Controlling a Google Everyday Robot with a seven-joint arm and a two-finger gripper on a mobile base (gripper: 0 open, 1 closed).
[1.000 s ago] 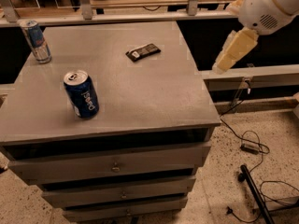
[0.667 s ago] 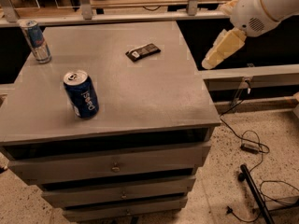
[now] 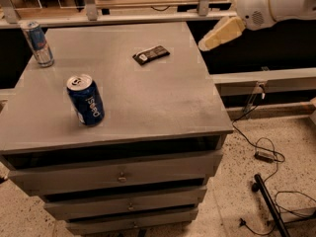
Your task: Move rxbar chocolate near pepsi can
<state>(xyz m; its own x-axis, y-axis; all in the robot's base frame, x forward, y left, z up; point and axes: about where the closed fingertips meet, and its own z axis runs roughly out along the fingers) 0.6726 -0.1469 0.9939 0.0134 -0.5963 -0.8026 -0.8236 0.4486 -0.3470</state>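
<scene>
The rxbar chocolate [image 3: 151, 55], a flat dark bar with a white patch at its left end, lies on the far middle of the grey cabinet top [image 3: 163, 98]. The pepsi can [image 3: 86, 99], dark blue with a silver top, stands upright near the front left. My gripper [image 3: 206, 44] reaches in from the upper right on a white arm, its cream tip just past the cabinet's right edge, to the right of the bar and apart from it.
A slimmer silver-and-blue can [image 3: 37, 43] stands at the far left corner. The cabinet has drawers [image 3: 118, 174] below. Cables [image 3: 261, 149] and a black pole [image 3: 269, 206] lie on the floor at right. A railing runs behind the cabinet.
My gripper and arm have moved left, toward the cabinet's right edge and closer to the bar. The bar and both cans have not moved.
</scene>
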